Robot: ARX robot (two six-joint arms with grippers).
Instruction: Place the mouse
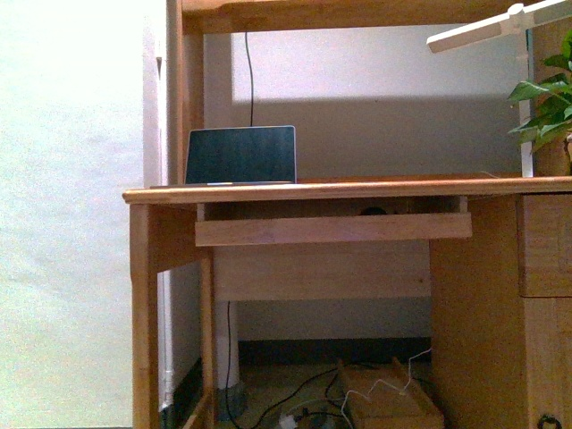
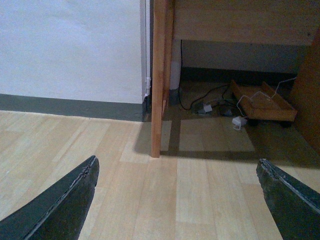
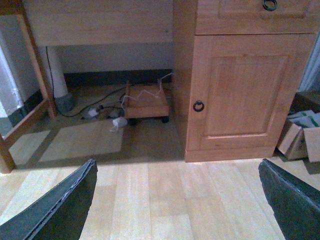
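Note:
A small dark rounded shape (image 1: 374, 212) peeks over the front board of the pull-out tray (image 1: 331, 229) under the desktop. It looks like the mouse and is mostly hidden. Neither arm shows in the front view. In the left wrist view my left gripper (image 2: 176, 162) hangs open over bare wooden floor, facing the desk's left leg (image 2: 159, 80). In the right wrist view my right gripper (image 3: 176, 164) is also open over the floor, in front of the desk's cabinet door (image 3: 245, 95). Nothing sits between either pair of fingers.
A laptop (image 1: 239, 155) stands open on the wooden desktop (image 1: 375, 189) at the left. A plant (image 1: 547, 98) and a white lamp (image 1: 500, 25) are at the right. Under the desk lie cables and a low wooden trolley (image 3: 146, 104). A cardboard box (image 3: 300, 135) stands beside the cabinet.

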